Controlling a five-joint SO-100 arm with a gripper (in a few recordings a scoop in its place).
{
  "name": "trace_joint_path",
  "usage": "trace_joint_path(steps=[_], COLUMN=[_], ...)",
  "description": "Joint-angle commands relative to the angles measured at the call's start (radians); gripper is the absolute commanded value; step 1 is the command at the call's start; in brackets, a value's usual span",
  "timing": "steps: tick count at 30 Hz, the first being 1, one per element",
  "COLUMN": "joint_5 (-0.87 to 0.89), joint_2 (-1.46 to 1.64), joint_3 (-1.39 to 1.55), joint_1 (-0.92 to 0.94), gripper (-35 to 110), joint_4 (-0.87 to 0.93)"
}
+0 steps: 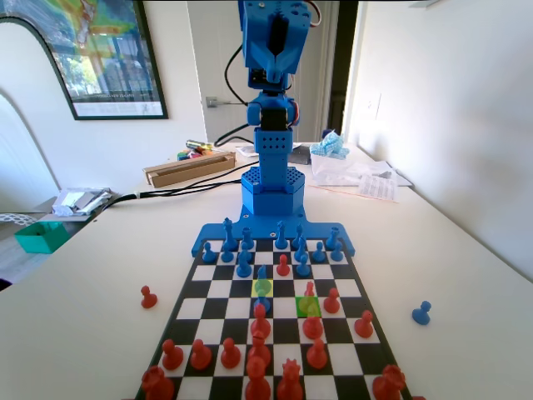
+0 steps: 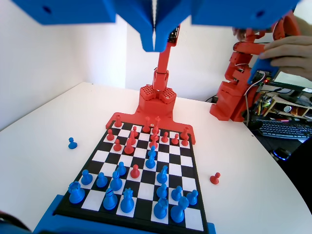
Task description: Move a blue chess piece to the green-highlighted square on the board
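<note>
- Pincer (image 2: pixel 155 36) raised high over the board, jaws pressed together to a thin seam in the wrist view, nothing held.
- In the fixed view the blue arm (image 1: pixel 271 50) stands upright at the far end, on its perforated blue base (image 1: pixel 272 187).
- Board (image 1: pixel 208 287): black-and-white checkered, on a pale counter (image 1: pixel 100 333).
- Blue chess piece (image 1: pixel 263 287), taller than a pawn, stands on the yellow-highlighted square (image 1: pixel 256 288), roughly mid-board; in the wrist view it is likely the blue piece (image 2: pixel 151 158) near the centre, no colour tint showing there.
- Green-highlighted square (image 1: pixel 303 307) lies one row nearer the camera and diagonally right of the yellow one in the fixed view; a red pawn (image 1: pixel 310 291) stands at its far edge, whether on it or just behind I cannot tell.
- Other blue pieces cluster in the back rows by the arm; red pieces fill the near rows in the fixed view.
- Off-board on the counter: a blue pawn (image 1: pixel 422 313) to the right, a red pawn (image 1: pixel 148 297) to the left (fixed view).
- Background: framed poster (image 1: pixel 96 54) on the wall with a caption strip too small to read, teal box (image 1: pixel 40 237), cardboard box (image 1: pixel 190 167), printed papers (image 1: pixel 376 185) unreadable.
</note>
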Motion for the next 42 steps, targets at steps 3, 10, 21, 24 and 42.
trace_joint_path(steps=[3, 10, 21, 24, 42], joint_5=[-0.015, 0.072, 0.313, 0.371, 0.503], joint_2=[-0.044, -0.311, -0.864, -0.977, -1.436], joint_3=[0.000, -0.175, -0.540, -0.589, -0.581], joint_1=[0.000, -0.014, -0.028, -0.023, -0.046], gripper=[1, 1, 1, 1, 8], joint_4=[-0.008, -0.012, -0.009, -0.034, -0.252])
